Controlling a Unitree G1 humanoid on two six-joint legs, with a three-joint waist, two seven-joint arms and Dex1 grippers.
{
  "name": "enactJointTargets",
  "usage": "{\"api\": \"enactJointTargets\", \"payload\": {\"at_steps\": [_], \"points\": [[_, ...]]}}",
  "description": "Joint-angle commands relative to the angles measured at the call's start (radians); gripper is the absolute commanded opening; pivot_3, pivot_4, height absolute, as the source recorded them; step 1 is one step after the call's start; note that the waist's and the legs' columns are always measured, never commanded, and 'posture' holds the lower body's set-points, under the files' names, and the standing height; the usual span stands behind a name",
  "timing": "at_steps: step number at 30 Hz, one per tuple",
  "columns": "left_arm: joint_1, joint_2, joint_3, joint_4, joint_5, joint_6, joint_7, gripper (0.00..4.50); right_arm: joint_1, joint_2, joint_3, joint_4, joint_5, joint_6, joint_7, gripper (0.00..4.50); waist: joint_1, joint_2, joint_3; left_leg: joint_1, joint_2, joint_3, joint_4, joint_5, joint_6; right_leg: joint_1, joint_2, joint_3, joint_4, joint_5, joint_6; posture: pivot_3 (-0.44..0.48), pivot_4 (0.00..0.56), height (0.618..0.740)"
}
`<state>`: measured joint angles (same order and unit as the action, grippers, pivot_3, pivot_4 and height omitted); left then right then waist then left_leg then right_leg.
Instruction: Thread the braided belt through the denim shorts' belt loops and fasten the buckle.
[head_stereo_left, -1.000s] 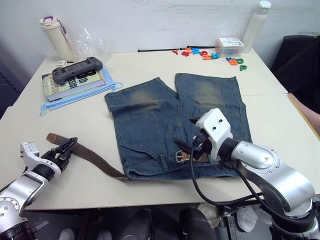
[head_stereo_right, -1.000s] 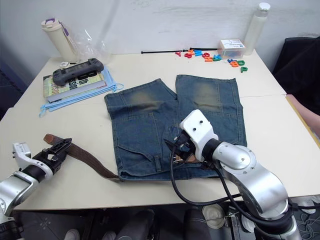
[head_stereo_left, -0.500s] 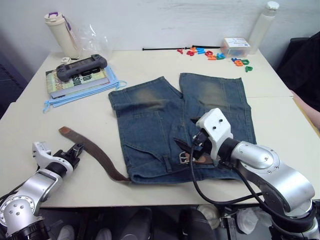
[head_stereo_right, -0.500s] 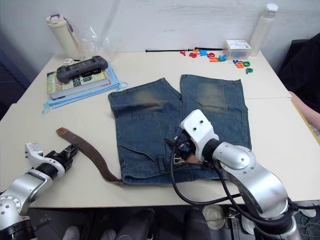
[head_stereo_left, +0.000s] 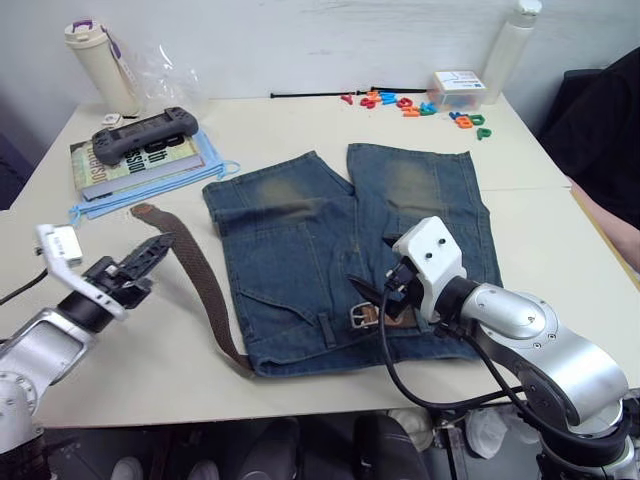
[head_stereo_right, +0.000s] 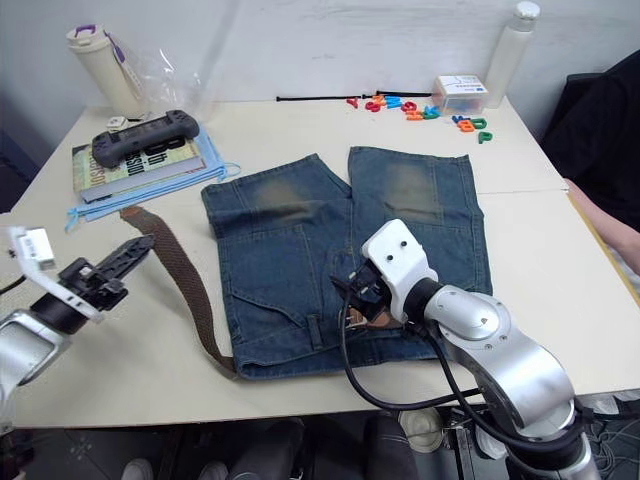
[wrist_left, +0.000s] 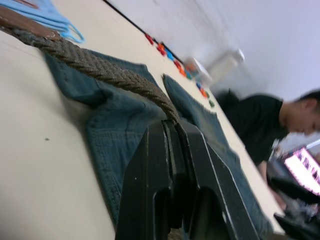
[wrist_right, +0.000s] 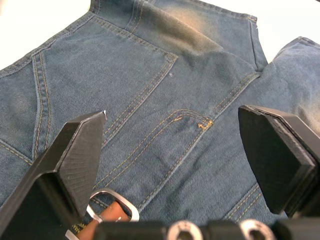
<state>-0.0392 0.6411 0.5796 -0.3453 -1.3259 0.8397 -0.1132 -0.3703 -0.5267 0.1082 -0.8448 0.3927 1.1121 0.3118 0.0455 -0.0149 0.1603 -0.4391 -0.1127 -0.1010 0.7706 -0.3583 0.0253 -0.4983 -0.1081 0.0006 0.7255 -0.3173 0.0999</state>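
From the head views, the left gripper (head_stereo_left: 135, 268) pinches the braided belt (head_stereo_left: 200, 282) near its loose end, well away from the denim shorts (head_stereo_left: 340, 250). If it pulls too hard, I think the belt could slide back out of the belt loops (head_stereo_left: 329, 326) at the waistband, or drag the shorts along the table (head_stereo_left: 560, 240). The right gripper (head_stereo_left: 372, 290) hangs over the waistband, with the buckle (head_stereo_left: 360, 316) just below its fingers.

In the left wrist view, the left gripper's fingers (wrist_left: 150, 190) are squeezed tight on the belt, which runs away from them toward its loose leather tip.

In the right wrist view, the right gripper's fingers (wrist_right: 75, 155) are spread wide and hold nothing. The buckle lies near one finger, so it might get bumped and pushed aside.
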Motion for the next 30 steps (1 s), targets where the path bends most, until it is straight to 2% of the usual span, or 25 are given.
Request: {"api": "enactJointTargets", "payload": {"at_steps": [1, 5, 9, 12, 17, 19, 23, 30], "points": [[-0.016, 0.008, -0.033, -0.082, 0.093, -0.076, -0.078, 0.02, -0.009, -0.006, -0.010, -0.044, -0.006, -0.024, -0.002, 4.50, 0.001, 0.000, 0.000, 0.000, 0.000, 0.000, -0.001, 0.000, 0.000, 0.000, 0.000, 0.000, -0.001, 0.000, 0.000, 0.000, 0.150, 0.659], [-0.004, 0.038, -0.055, -0.081, 0.112, -0.079, -0.208, 0.02, -0.016, 0.006, -0.008, -0.036, -0.001, -0.032, 0.000, 4.50, -0.008, 0.000, 0.000, 0.000, 0.000, 0.000, -0.005, 0.000, 0.000, -0.001, 0.000, 0.000, -0.003, 0.000, 0.000, 0.000, 0.150, 0.659], [-0.001, 0.084, -0.071, -0.035, 0.102, -0.054, -0.365, 0.02, -0.040, 0.107, -0.107, 0.006, 0.123, 0.011, 0.031, 4.50, -0.021, 0.000, 0.001, 0.001, 0.000, 0.000, -0.008, 0.001, -0.001, -0.001, 0.000, 0.000, -0.004, 0.000, 0.000, 0.000, 0.150, 0.659], [-0.017, 0.122, -0.093, -0.003, 0.102, -0.030, -0.463, 0.02, -0.044, 0.173, -0.210, 0.033, 0.277, 0.131, 0.062, 4.50, -0.021, 0.000, 0.001, 0.001, 0.001, -0.001, -0.010, 0.002, -0.001, -0.001, 0.000, -0.001, -0.004, 0.000, 0.000, 0.000, 0.150, 0.659], [-0.053, 0.187, -0.167, 0.040, 0.113, 0.020, -0.641, 0.02, -0.087, 0.431, -0.438, 0.164, 0.642, 0.410, 0.020, 4.50, -0.025, 0.002, 0.002, 0.002, 0.001, -0.001, -0.011, 0.003, -0.001, -0.001, 0.000, -0.001, -0.004, 0.000, -0.001, 0.000, 0.150, 0.659], [-0.081, 0.207, -0.224, 0.046, 0.135, 0.029, -0.723, 0.02, -0.121, 0.543, -0.499, 0.242, 0.725, 0.483, -0.041, 4.50, -0.026, 0.004, 0.003, 0.003, 0.001, -0.001, -0.013, 0.003, 0.000, -0.002, 0.000, 0.000, -0.003, 0.000, -0.001, 0.000, 0.150, 0.659], [-0.152, 0.209, -0.293, 0.057, 0.144, 0.054, -0.793, 0.02, -0.165, 0.634, -0.538, 0.353, 0.889, 0.494, -0.186, 4.50, -0.034, 0.005, 0.004, 0.004, 0.000, -0.001, -0.015, 0.005, -0.002, -0.002, 0.000, 0.000, -0.003, 0.000, -0.001, 0.000, 0.150, 0.659], [-0.273, 0.180, -0.388, 0.062, 0.161, 0.090, -0.834, 0.02, -0.165, 0.588, -0.407, 0.492, 1.185, 0.330, -0.458, 4.50, -0.052, 0.006, 0.005, 0.003, 0.000, 0.000, -0.015, 0.005, -0.003, -0.003, 0.000, 0.001, -0.002, 0.000, -0.001, 0.000, 0.150, 0.659]]}}
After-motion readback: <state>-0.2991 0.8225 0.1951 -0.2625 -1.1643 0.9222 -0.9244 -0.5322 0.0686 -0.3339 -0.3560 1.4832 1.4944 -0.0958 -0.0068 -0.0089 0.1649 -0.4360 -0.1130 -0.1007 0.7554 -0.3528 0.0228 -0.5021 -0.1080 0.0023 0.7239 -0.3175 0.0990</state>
